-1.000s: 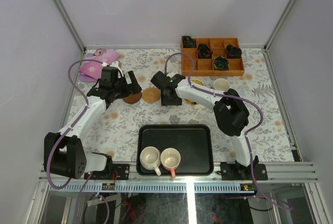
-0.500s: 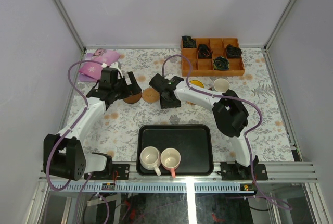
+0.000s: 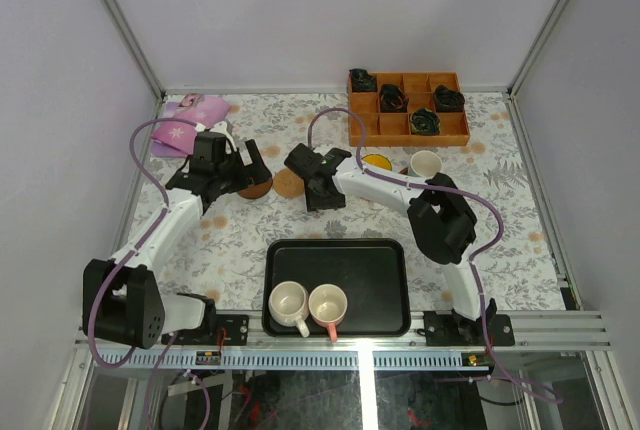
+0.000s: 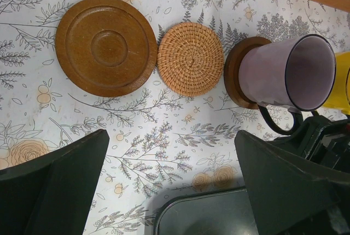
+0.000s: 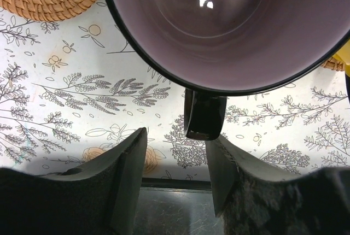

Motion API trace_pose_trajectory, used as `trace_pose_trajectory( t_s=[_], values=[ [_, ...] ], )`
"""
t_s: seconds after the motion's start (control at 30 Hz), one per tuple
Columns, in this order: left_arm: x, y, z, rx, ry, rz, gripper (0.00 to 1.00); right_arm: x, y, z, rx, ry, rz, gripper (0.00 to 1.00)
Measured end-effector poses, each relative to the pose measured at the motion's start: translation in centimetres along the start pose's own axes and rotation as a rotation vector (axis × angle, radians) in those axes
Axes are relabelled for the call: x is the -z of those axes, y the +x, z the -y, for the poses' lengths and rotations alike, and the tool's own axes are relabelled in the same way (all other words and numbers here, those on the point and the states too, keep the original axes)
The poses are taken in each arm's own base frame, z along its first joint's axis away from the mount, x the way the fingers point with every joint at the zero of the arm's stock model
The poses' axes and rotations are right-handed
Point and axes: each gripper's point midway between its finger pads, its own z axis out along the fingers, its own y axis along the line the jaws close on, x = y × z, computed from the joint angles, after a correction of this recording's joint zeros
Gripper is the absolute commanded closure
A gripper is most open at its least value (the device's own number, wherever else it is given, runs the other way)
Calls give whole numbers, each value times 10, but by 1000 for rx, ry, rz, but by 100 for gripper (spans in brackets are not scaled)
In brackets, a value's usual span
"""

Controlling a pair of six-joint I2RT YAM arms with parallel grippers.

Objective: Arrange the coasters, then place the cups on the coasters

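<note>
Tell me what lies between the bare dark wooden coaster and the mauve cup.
The woven tan coaster lies between them, clearest in the left wrist view.

Three coasters in a row, above the tray.
In the left wrist view they run left to right across the upper frame: first coaster (image 4: 106,46), second coaster (image 4: 190,58) just beside it, third coaster (image 4: 231,71) with a cup (image 4: 273,74) on it. The tray (image 4: 208,216) lies at the bottom edge.
</note>
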Motion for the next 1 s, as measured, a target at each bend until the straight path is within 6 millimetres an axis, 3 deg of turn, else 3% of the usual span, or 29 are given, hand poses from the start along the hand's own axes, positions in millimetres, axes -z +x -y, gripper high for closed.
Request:
trace_pose_trajectory(
  t_s=[0.07, 0.3, 0.4, 0.5, 0.67, 0.8, 1.0],
  values=[
    [1, 0, 0, 0, 2, 2, 0, 0, 1, -1, 1, -1, 0, 43],
    [9, -5, 4, -4, 15, 29, 0, 10, 4, -2, 29, -9, 9, 14],
    [12, -7, 5, -6, 22, 40, 0, 32, 11, -1, 74, -26, 40, 2],
    [15, -6, 6, -7, 27, 45, 0, 67, 23, 2, 121, -73, 79, 1],
    [18, -1, 7, -8, 40, 39, 0, 124, 58, 20, 175, -192, 116, 1],
    [21, 1, 9, -11, 50, 42, 0, 155, 91, 24, 231, -278, 137, 1],
    [25, 1, 11, -6, 60, 48, 0, 171, 152, 19, 350, -326, 92, 1]
  ],
)
